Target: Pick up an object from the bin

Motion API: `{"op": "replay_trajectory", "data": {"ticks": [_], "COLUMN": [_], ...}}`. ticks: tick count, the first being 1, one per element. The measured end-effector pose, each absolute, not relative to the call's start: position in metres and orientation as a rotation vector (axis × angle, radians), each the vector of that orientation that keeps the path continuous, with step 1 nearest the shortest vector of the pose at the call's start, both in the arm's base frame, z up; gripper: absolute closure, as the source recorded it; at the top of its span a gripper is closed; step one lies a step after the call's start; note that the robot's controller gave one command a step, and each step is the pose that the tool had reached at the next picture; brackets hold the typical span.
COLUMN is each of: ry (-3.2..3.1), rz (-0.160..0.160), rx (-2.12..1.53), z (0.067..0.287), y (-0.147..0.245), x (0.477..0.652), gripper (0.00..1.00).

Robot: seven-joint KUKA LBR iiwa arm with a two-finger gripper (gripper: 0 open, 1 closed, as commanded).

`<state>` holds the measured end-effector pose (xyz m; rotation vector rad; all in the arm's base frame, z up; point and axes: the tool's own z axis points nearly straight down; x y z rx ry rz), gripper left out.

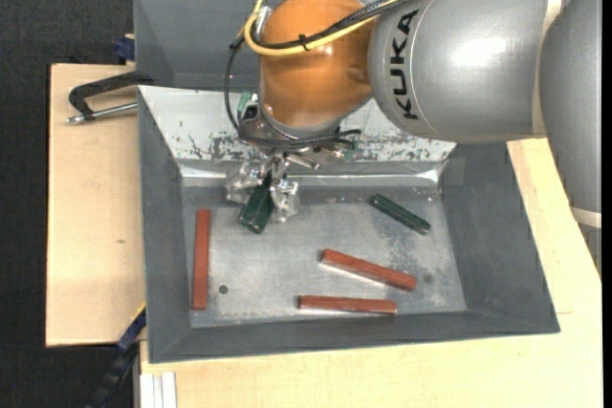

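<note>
Claw (263, 199) gripped a short dark green block (254, 215) between its fingers, near the back wall of the bin (158, 234), left of centre. Loose on the floor lay a red stick (201, 258) along the left wall, a second red stick (346, 305) by the front wall, a slanted red stick (368, 269) just behind it, and a dark green bar (402, 213) toward the right wall.

Robot lab: KUKA arm (478, 53), metal bin (158, 234)
</note>
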<state>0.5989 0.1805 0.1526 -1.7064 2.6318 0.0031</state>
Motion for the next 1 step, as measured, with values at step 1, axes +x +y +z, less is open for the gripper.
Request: {"op": "replay_trajectory", "data": {"ticks": [1], "ry": [2.611], "rz": [0.002], "rx": [-1.735], "z": [0.2616], "y": [0.1746], "x": [0.5901], "gripper": [1.00]}}
